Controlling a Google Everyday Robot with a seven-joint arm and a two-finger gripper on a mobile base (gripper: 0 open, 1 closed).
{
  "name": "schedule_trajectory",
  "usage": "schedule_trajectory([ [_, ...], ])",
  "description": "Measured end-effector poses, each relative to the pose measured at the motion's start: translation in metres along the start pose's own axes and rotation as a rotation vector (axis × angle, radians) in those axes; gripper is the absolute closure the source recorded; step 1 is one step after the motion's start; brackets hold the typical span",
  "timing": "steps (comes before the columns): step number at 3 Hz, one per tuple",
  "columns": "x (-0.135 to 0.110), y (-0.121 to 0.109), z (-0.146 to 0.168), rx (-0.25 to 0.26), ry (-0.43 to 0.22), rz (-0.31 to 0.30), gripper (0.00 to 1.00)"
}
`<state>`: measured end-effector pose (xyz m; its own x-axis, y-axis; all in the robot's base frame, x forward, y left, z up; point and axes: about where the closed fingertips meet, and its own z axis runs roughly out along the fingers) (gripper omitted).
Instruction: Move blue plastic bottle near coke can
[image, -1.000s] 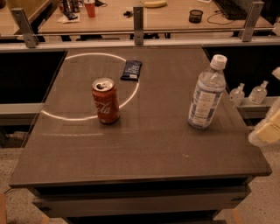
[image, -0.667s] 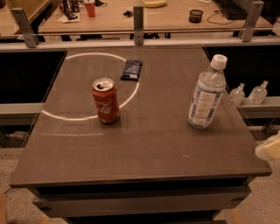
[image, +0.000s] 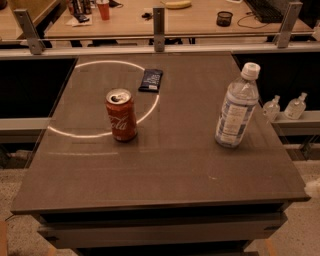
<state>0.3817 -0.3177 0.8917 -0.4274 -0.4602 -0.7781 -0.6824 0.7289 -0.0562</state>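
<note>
The blue plastic bottle (image: 236, 108) stands upright on the right side of the dark table (image: 165, 170); it is clear, with a white cap and a blue-and-white label. The coke can (image: 121, 115) stands upright on the left half of the table, red with a silver top, well apart from the bottle. My gripper is not in view; no part of the arm shows over the table.
A dark flat snack packet (image: 151, 80) lies behind the can. Two tiny clear pump bottles (image: 284, 107) stand on a ledge off the table's right edge. A railing with metal posts (image: 159, 27) runs behind the table, with a cluttered wooden desk beyond.
A pale part of my arm showed at the right edge of the view, sank lower, and has now almost left the view. The bottle and the can have not moved.
</note>
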Motion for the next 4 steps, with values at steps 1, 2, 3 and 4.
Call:
schedule_trajectory([
  [1, -0.001, -0.019, 0.001, -0.041, -0.159, -0.039, 0.0],
  [2, -0.001, -0.019, 0.001, -0.041, -0.158, -0.038, 0.0],
  [3, -0.03, -0.023, 0.009, -0.113, -0.255, -0.088, 0.0],
  [4, -0.07, -0.03, 0.022, -0.232, -0.382, -0.157, 0.0],
])
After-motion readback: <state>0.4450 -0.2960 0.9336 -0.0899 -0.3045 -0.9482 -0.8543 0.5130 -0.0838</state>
